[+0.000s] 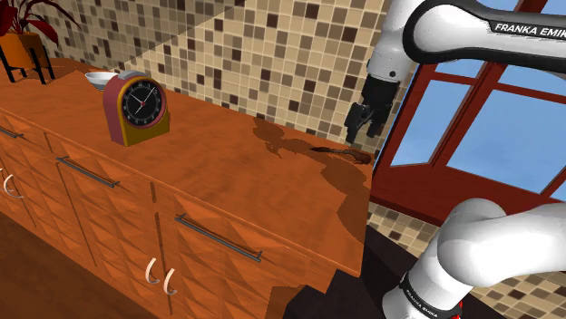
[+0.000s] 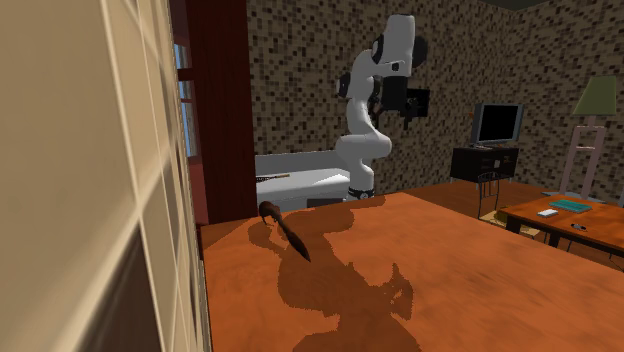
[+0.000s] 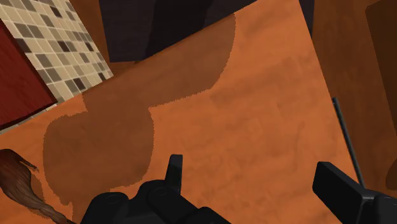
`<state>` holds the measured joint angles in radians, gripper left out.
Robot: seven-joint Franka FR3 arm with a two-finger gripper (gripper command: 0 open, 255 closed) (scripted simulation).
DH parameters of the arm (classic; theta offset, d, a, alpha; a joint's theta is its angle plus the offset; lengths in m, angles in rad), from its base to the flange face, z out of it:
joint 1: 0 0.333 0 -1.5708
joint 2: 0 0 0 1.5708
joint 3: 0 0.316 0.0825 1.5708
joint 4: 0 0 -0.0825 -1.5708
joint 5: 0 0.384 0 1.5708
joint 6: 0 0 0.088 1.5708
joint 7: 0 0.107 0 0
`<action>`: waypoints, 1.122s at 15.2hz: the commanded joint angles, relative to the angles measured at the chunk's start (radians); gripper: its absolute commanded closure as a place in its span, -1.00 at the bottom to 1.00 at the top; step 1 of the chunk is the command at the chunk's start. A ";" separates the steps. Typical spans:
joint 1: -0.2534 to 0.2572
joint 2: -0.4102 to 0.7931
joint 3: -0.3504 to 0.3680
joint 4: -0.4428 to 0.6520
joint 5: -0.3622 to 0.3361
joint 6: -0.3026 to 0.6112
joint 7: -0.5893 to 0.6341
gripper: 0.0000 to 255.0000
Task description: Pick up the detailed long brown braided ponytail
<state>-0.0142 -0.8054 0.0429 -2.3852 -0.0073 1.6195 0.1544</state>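
— Where is the ponytail (image 1: 340, 152)?

— On the long orange countertop (image 1: 227, 159), flat, at the end beside the window (image 1: 490, 127). The white arm (image 1: 435, 27) reaches over that end, and the gripper (image 1: 362, 136) hangs above the ponytail, clear of it.

— Is it between the jaws?

— No. In the wrist view the fingers (image 3: 174, 167) stand wide apart with bare wood between them. The brown hair lies off to one side, outside both.

— What do the other views add?

— The second exterior view takes in a television (image 2: 497, 123) far behind, and the ponytail's whole length, thick head tapering to a thin tip. The shoulder view has a red and yellow clock (image 1: 136, 109) and a small bowl (image 1: 100, 79) farther along the countertop.
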 commanded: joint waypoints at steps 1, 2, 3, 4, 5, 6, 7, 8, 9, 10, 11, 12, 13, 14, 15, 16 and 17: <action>0.000 0.000 0.000 0.000 0.000 0.000 0.000 -1.00; -0.003 0.018 -0.021 -0.003 -0.017 0.010 -0.034 -1.00; -0.006 0.037 -0.041 -0.004 -0.034 0.020 -0.069 -1.00; -0.009 0.057 -0.061 -0.004 -0.051 0.031 -0.102 -1.00; -0.012 0.079 -0.081 -0.003 -0.068 0.042 -0.136 -1.00; -0.015 0.103 -0.100 0.000 -0.084 0.054 -0.169 -1.00; -0.018 0.128 -0.119 0.004 -0.100 0.066 -0.202 -1.00; -0.021 0.154 -0.138 0.010 -0.116 0.078 -0.235 -1.00; -0.024 0.181 -0.155 0.016 -0.130 0.090 -0.267 -1.00; -0.026 0.209 -0.174 0.025 -0.144 0.103 -0.299 -1.00; -0.029 0.239 -0.191 0.034 -0.158 0.115 -0.331 -1.00; -0.031 0.270 -0.208 0.045 -0.170 0.128 -0.362 -1.00; -0.033 0.301 -0.224 0.057 -0.182 0.141 -0.394 -1.00; -0.035 0.334 -0.240 0.070 -0.193 0.154 -0.425 -1.00; -0.037 0.367 -0.255 0.085 -0.203 0.166 -0.456 -1.00; -0.039 0.402 -0.271 0.101 -0.212 0.179 -0.486 -1.00; -0.040 0.437 -0.285 0.118 -0.220 0.191 -0.517 -1.00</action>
<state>-0.0520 -0.4109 -0.2240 -2.2865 -0.2173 1.7931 -0.3256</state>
